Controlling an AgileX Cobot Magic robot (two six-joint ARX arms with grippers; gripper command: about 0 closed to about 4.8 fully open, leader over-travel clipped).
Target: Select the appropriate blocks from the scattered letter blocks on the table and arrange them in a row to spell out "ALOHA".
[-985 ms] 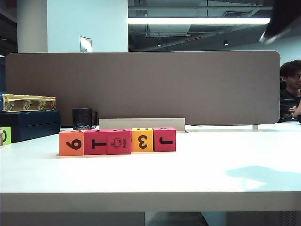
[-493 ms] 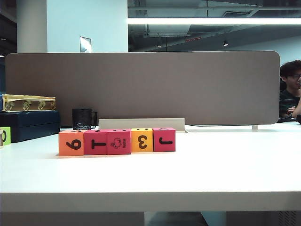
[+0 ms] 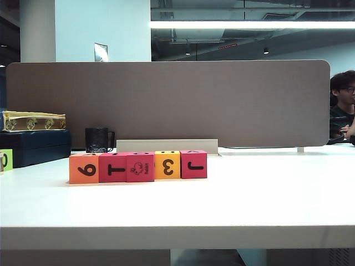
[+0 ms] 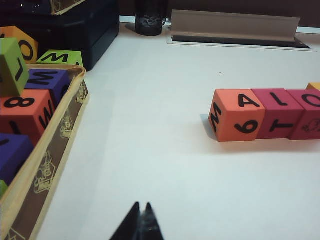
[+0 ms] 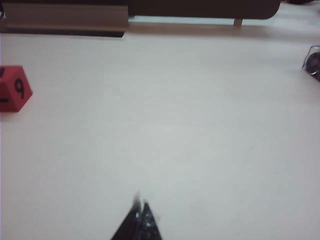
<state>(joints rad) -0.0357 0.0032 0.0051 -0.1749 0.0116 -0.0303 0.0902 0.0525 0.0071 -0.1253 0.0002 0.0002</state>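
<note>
Five matte, square-edged letter blocks (image 3: 138, 166) are sitting in a tight row on the smooth white table (image 3: 233, 205), left of its middle and nearer its far edge than its thick front edge, faces touching. Going left to right, the orange block (image 3: 84, 168) is showing a sideways 6 to the exterior camera, the first pink-red block (image 3: 113, 167) a sideways T, the second pink-red block (image 3: 140, 167) a small animal drawing too fine to read, the yellow block (image 3: 167, 164) a 3, and the last pink-red block (image 3: 193, 164) a J. Their top faces are lying nearly edge-on there. In the left wrist view the orange block's top is reading A, with L and then part of an O beside it; the rest of the row is running out of frame.

At the table's far left edge a dark blue box (image 3: 36, 145) is carrying a yellow-trimmed, patterned fabric tray (image 3: 33, 121); a light-green cube (image 3: 5, 160) is being cut off by the frame. A dark, glossy mug (image 3: 97, 139) is standing behind the row, before a grey partition (image 3: 166, 102).

The left gripper (image 4: 141, 216) is hanging above bare table near its left side, its black fingers clenched on nothing. The right gripper (image 5: 141, 212) is hanging over the bare right half, blurred, likewise pressed together and empty. Neither is appearing in the exterior view.
</note>
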